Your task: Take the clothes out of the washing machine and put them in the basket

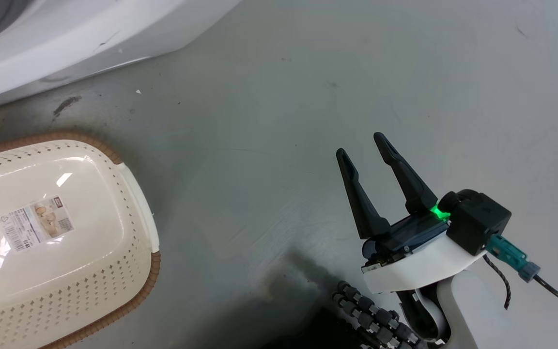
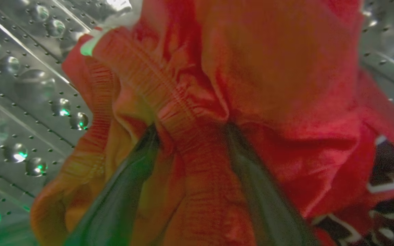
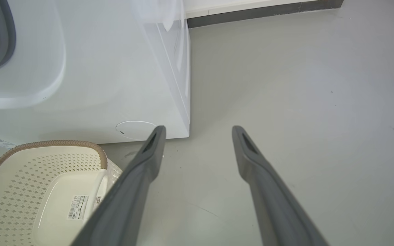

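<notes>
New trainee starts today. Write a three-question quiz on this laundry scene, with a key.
1. True or false: the basket is full.
2. The right gripper has its fingers: A) apart, B) shut on cloth, C) shut on nothing.
3. Fill in: the red clothes bunch between the left fingers inside the steel ___.
Key: 1 false, its bottom shows bare; 2 A; 3 drum.
</notes>
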